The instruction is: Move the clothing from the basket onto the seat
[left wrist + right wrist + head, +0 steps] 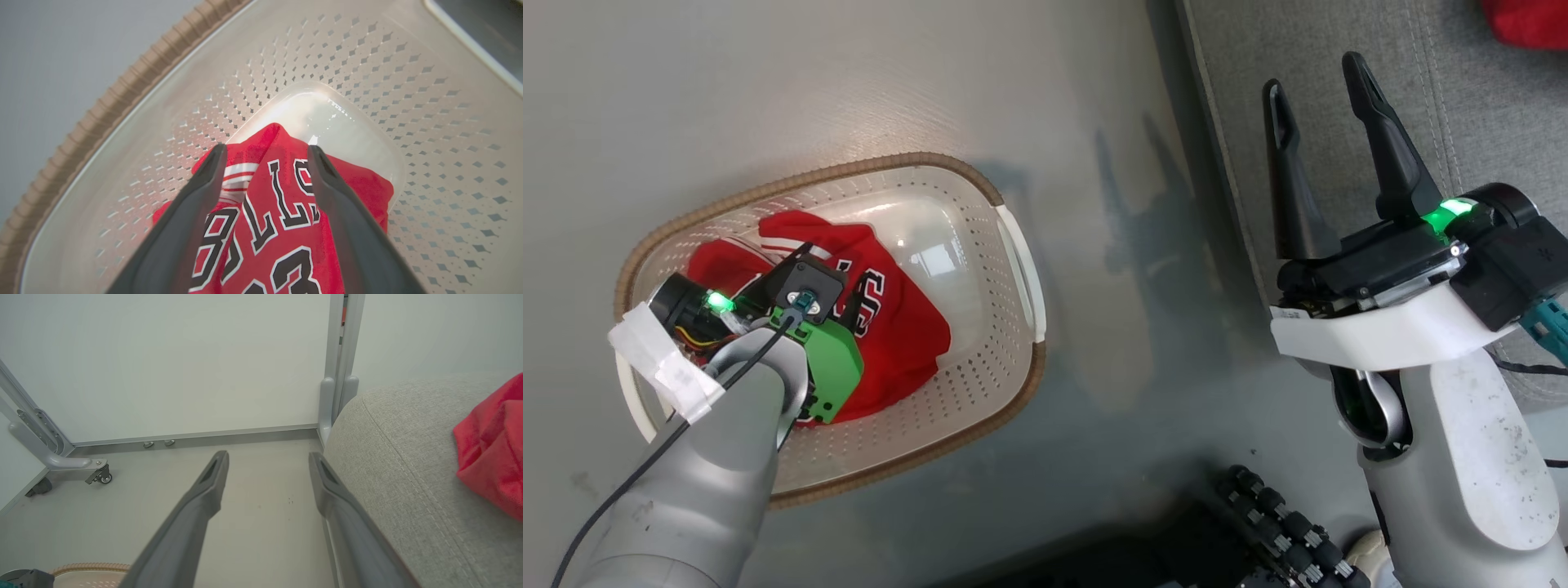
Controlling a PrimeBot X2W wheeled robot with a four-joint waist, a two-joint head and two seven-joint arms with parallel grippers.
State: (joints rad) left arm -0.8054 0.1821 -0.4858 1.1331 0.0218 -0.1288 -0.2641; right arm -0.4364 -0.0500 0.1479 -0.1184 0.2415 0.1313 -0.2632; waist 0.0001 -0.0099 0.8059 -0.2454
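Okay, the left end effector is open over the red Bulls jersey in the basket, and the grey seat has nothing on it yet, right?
Not quite: the seat already holds a red garment, seen in the right wrist view. The rest stands: the left end effector is open over the jersey in the basket.

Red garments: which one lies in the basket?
The jersey lettered BULLS 23, below the open left end effector; the plain red one lies on the grey seat.

Floor (pixel 849 82): pale grey, smooth, a few specks, soft glare.
Wall (pixel 163 355): white panels, joined by a grey post (pixel 342 355); grey rail (pixel 196 435) along the base.
Frame (pixel 49 460): grey metal tube on 2 casters (pixel 104 478), against the wall.
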